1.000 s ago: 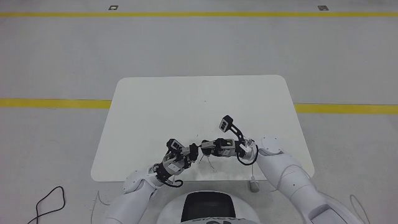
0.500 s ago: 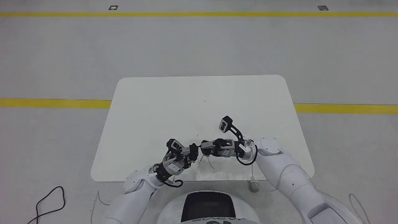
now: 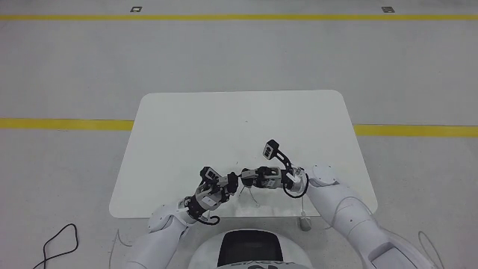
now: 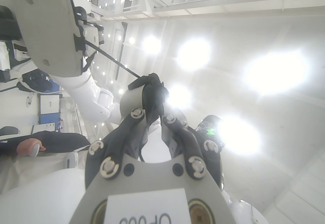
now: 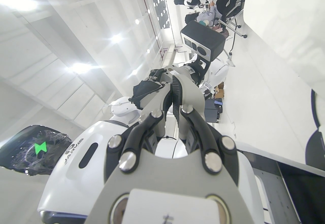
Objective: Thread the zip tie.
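Thin black zip tie [image 4: 114,60], left end effector [image 4: 149,91] to right end effector [image 5: 173,87]

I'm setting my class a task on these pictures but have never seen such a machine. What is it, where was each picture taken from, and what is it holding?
It is a two-armed robot working at a white rounded table. The top view looks down from a camera above its arms. The other two come from cameras on its wrists, each looking along its own gripper, a two-fingered clamp. Both arms meet over the table's near edge. The left gripper is shut on one end of a thin black plastic zip tie. The strap runs across to the right gripper, also shut on it.
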Action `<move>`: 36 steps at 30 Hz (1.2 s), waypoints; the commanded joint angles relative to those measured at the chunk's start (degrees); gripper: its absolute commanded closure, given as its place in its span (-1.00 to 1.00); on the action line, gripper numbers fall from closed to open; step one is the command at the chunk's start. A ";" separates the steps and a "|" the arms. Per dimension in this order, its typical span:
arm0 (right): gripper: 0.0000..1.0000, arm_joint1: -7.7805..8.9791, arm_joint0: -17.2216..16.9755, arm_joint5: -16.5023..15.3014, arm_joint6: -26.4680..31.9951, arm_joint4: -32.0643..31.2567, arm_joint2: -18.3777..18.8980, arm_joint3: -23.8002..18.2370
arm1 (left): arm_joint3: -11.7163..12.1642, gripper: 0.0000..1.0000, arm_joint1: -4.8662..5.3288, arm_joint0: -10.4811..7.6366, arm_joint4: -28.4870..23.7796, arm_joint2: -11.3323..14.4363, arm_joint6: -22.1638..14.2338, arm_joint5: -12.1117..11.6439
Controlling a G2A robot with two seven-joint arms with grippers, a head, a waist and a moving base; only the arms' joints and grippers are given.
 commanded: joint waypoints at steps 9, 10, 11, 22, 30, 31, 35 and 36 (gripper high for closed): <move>1.00 -0.15 0.31 0.00 -0.04 -0.07 -0.26 0.80 | 0.00 1.00 0.00 0.00 0.00 0.00 0.00 0.00; 1.00 -0.16 0.33 0.00 -0.06 -0.11 -0.29 0.90 | 0.00 1.00 0.00 0.00 0.00 0.00 0.00 0.00; 1.00 -0.18 0.36 0.00 -0.09 -0.14 -0.32 0.99 | 0.00 1.00 0.00 0.00 0.00 0.00 0.00 0.00; 1.00 -0.32 0.65 0.00 -0.42 -0.28 -0.45 1.78 | 0.00 1.00 0.00 0.00 0.00 0.00 0.00 0.00; 1.00 -0.31 0.76 0.00 -1.37 -0.90 -0.28 2.75 | 0.00 1.00 0.00 0.00 0.00 0.00 0.00 0.00; 1.00 -0.31 0.79 0.00 -1.60 -0.99 -0.27 2.98 | 0.00 1.00 0.00 0.00 0.00 0.00 0.00 0.00; 1.00 -0.33 0.94 0.00 -2.35 -1.25 -0.27 3.41 | 0.00 1.00 0.00 0.00 0.00 0.00 0.00 0.00; 0.88 -0.33 0.99 0.00 -2.39 -1.24 -0.24 3.45 | 0.00 1.00 0.00 0.00 0.00 0.00 0.00 0.00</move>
